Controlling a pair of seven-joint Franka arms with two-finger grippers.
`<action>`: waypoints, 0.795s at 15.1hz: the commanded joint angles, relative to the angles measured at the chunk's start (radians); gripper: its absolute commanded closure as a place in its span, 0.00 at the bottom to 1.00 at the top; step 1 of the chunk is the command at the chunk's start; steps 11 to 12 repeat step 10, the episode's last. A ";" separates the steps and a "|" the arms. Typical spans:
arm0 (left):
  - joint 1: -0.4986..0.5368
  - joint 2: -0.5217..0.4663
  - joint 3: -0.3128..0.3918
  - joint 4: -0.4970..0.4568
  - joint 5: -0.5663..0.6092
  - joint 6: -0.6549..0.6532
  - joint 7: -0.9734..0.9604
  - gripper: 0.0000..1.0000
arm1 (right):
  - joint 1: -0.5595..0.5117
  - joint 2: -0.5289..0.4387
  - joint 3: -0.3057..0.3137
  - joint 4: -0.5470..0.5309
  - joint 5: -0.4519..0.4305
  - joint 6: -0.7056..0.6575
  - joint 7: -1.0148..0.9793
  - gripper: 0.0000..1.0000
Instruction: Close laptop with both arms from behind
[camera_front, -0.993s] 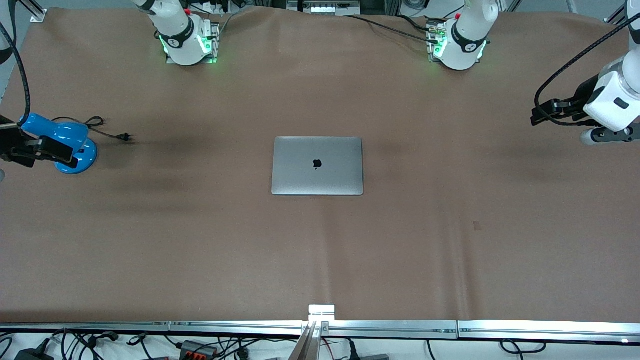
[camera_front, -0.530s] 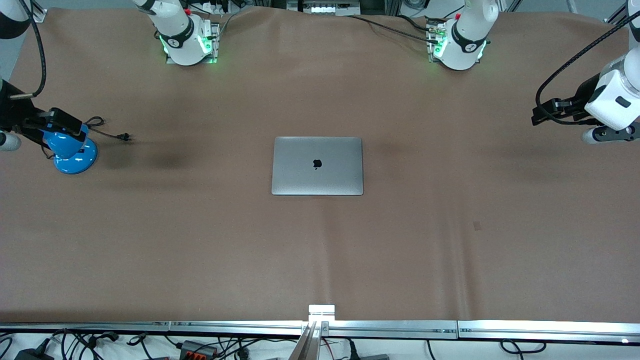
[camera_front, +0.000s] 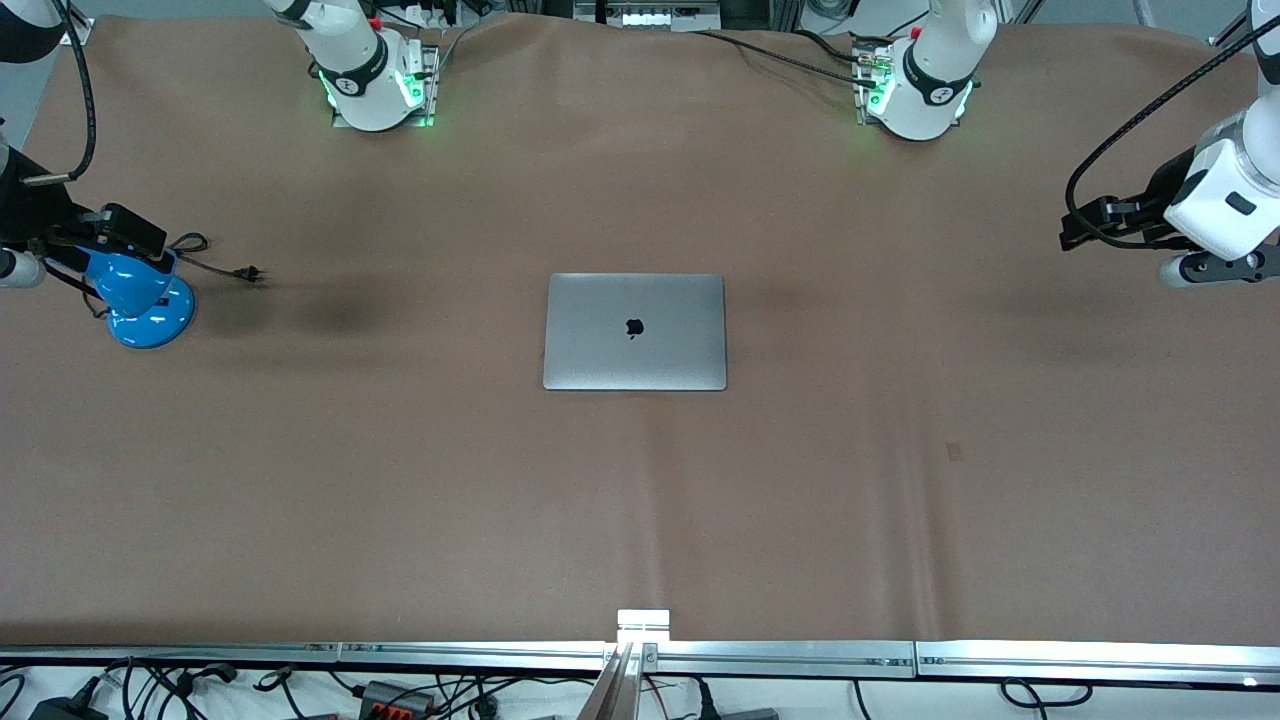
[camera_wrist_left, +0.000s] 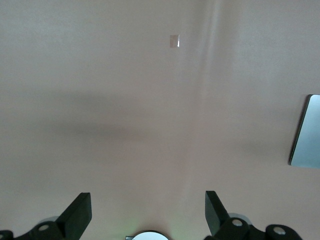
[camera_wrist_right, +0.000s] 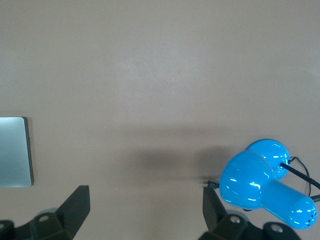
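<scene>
- I am looking down on a brown surface (camera_front: 900, 520) with the laptop (camera_front: 635, 331) lying flat at its middle, lid down and logo showing, so it is already reading as shut.
- The laptop's long axis is running from one arm's end of the surface to the other.
- I am holding the left gripper (camera_front: 1085, 222) up in the air over the left arm's end of the surface, well apart from the laptop. In the left wrist view its two black fingers (camera_wrist_left: 77, 212) are standing wide apart with nothing between them, and only one edge of the laptop is showing at the rim of that picture.
- I am holding the right gripper (camera_front: 125, 232) over a blue hair dryer (camera_front: 140, 300) at the right arm's end, also well apart from the laptop. Its fingers (camera_wrist_right: 75, 205) are likewise spread open and empty; the dryer is lying just under one of them without being gripped.
- The dryer's black cord and plug (camera_front: 250, 272) are trailing on the surface toward the laptop.
- The laptop is sitting between the two grippers, about equally away from each, so neither arm is looking clearly nearer.
- My judgement: the closing is looking done, with both arms parked out to the sides.
</scene>
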 joint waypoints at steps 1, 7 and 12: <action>0.001 -0.007 -0.006 0.000 0.010 -0.006 -0.007 0.00 | -0.016 -0.025 0.015 -0.023 -0.016 0.006 -0.023 0.00; 0.001 -0.007 -0.005 0.000 0.010 -0.006 -0.006 0.00 | -0.016 -0.027 0.013 -0.023 -0.018 0.005 -0.017 0.00; 0.001 -0.007 -0.005 0.000 0.008 -0.006 -0.006 0.00 | -0.016 -0.036 0.013 -0.024 -0.018 -0.001 -0.018 0.00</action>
